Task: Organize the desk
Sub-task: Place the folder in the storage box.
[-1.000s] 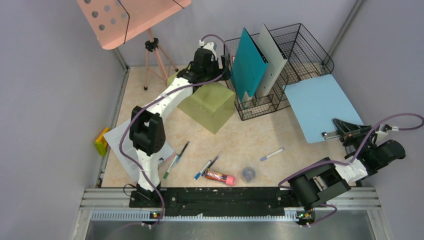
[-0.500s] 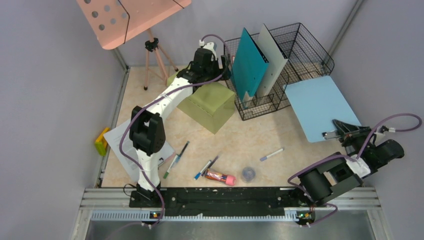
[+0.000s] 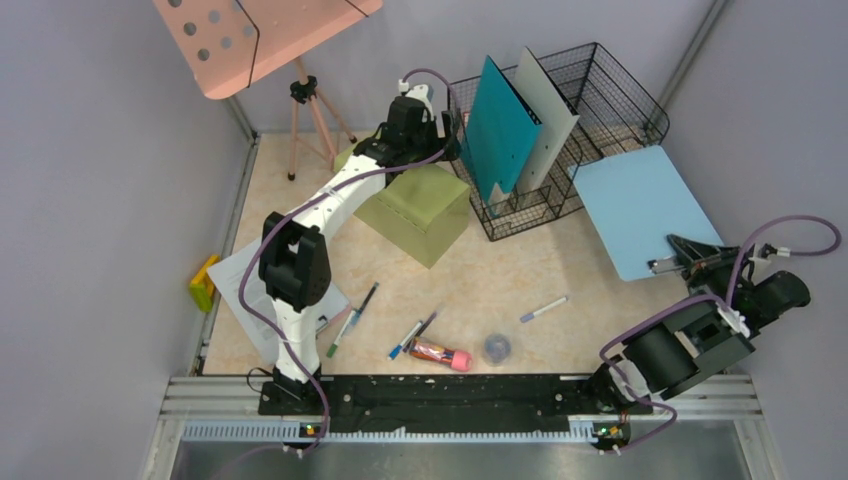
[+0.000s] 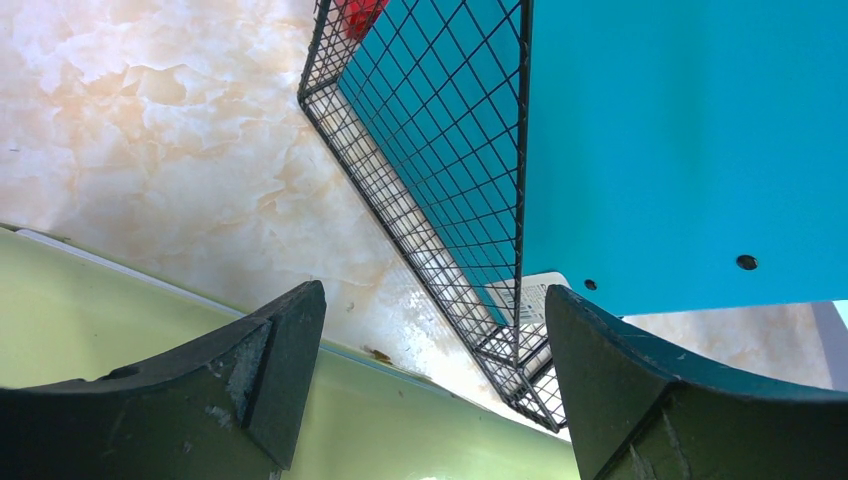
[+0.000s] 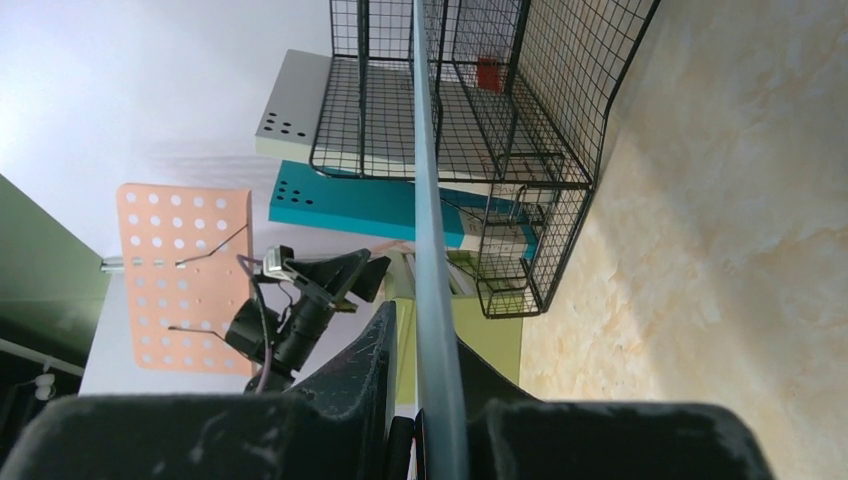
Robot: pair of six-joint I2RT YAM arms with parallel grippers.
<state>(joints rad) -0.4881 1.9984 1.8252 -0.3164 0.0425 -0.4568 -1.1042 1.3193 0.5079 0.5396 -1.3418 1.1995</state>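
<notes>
**Visitor:** What is closest to us?

**Onlooker:** A black rail [image 3: 450, 392] with both arm bases bolted to it. Past it lies the desk [image 3: 500, 275], a beige, marble-patterned top that fills the floor of the grey-walled stall.

**Visitor:** And what is on it?

**Onlooker:** Near the rail there is a red tube [image 3: 440, 352] next to a small round blue-grey object [image 3: 497, 347]. A few pens [image 3: 412, 335] lie scattered to the left of them, and a blue-capped marker [image 3: 543, 308] lies alone to the right. At the left edge a sheet of white paper [image 3: 235, 280] sits under the left arm, with something yellow [image 3: 204, 283] against the wall.

**Visitor:** What are the hands doing?

**Onlooker:** The right gripper [image 3: 658, 266] is pinched on the near edge of a light blue sheet [image 3: 640, 205]. The sheet stretches away toward a black wire rack [image 3: 610, 90], and I cannot tell whether the two touch. The left arm reaches far back. The left gripper [image 4: 432, 293] has its jaws spread wide and holds nothing. It hangs over the far edge of an olive-green box [image 3: 415, 210], just beside the rack.

**Visitor:** And farthest off?

**Onlooker:** A teal folder [image 3: 497, 130] and a pale grey folder [image 3: 548, 115] lean in the rack. A pink perforated stand [image 3: 260, 35] rises on a tripod in the back left corner.
</notes>
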